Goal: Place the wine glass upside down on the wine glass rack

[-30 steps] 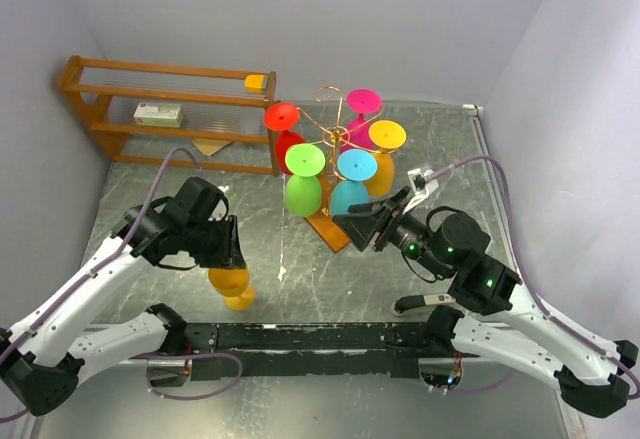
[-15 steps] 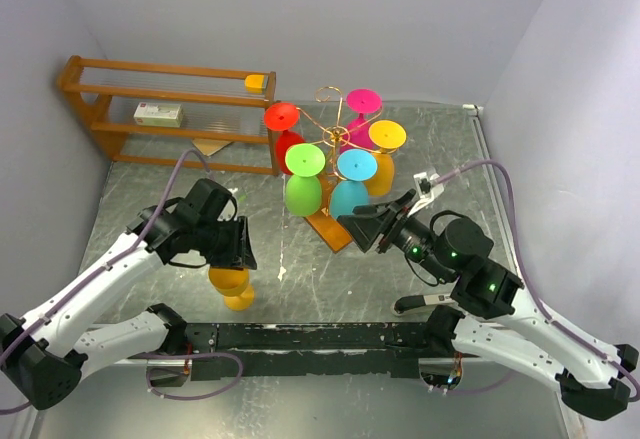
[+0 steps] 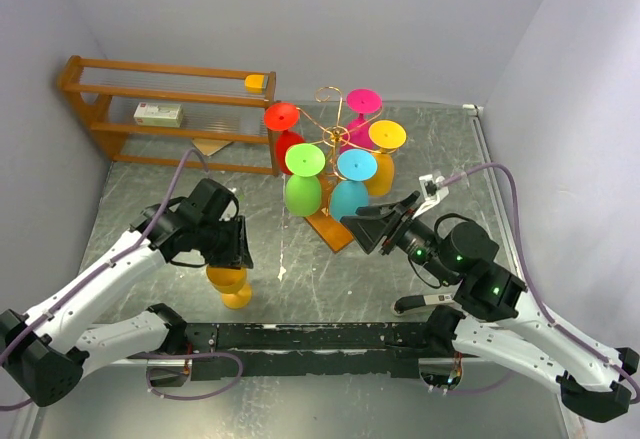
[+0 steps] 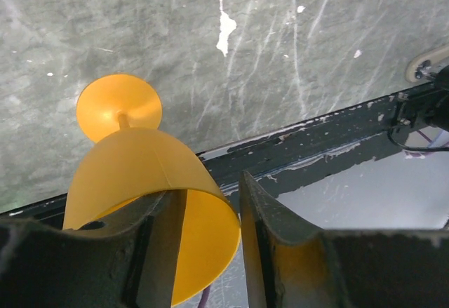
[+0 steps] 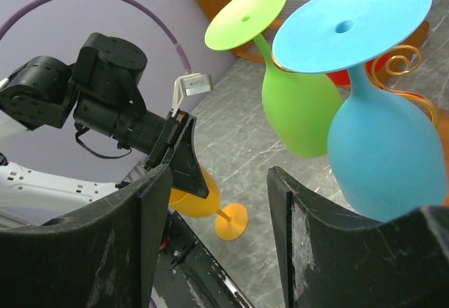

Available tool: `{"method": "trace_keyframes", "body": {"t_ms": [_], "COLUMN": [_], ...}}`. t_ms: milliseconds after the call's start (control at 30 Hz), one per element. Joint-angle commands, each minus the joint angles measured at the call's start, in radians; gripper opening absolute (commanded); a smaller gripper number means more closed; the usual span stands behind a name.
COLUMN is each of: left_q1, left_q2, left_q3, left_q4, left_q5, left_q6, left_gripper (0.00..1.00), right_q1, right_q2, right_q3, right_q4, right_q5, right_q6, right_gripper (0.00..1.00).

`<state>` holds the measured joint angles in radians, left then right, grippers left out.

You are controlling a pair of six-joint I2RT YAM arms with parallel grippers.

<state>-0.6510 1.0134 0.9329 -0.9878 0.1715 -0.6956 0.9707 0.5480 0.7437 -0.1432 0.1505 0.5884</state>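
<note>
The left fingers (image 4: 172, 224) stand partly apart astride the rim of the glass (image 4: 140, 161), one against the bowl, the other touching the rim's edge; whether they press hard enough to hold it I cannot tell. The glass stands upright on its foot on the desk (image 3: 440, 159), well apart from the rack (image 3: 330, 231), on the rack's near-left side. Against a second ago the left arm sits a little further in over the bowl, while the glass is in almost the same spot and not lifted: a grip being settled, I judge, not a carry begun. The right fingers (image 5: 158, 217) are wide apart with nothing between them, pointing at the rack from its near-right side, near the blue glass (image 5: 379, 154); that arm is a touch further back from the rack than a second ago, perhaps to make room. The blue glass hangs foot-up among four others, and one curl (image 3: 328, 93) at the rack's far side looks free. So the task is at its start: the glass has yet to be gripped firmly, raised, turned over and its stem slid into a free curl without knocking the neighbours.
</note>
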Motion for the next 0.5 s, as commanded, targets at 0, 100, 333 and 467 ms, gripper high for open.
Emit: {"method": "trace_keyframes", "body": {"t_ms": [0, 100, 333, 467], "left_q1": [-0.004, -0.004, -0.004, -0.003], "left_q2": [0.008, 0.01, 0.005, -0.017], "left_q3": [0.031, 0.047, 0.095, 0.138], "left_q4": [-0.065, -0.096, -0.121, -0.118], "left_q5": [-0.07, -0.093, -0.116, -0.134], "left_q6": [0.03, 0.049, 0.067, 0.099], "left_gripper": [0.48, 0.45, 0.11, 0.07], "right_q1": [0.003, 0.003, 0.004, 0.004], "right_q2": [-0.019, -0.02, -0.018, -0.023], "right_q3": [-0.015, -0.017, -0.016, -0.017], "right_q4": [0.009, 0.01, 0.015, 0.014], "right_q5": [0.015, 0.015, 0.011, 0.011], "right_q6": [0.008, 0.011, 0.017, 0.022], "right_gripper": [0.57, 0.57, 0.57, 0.57]}}
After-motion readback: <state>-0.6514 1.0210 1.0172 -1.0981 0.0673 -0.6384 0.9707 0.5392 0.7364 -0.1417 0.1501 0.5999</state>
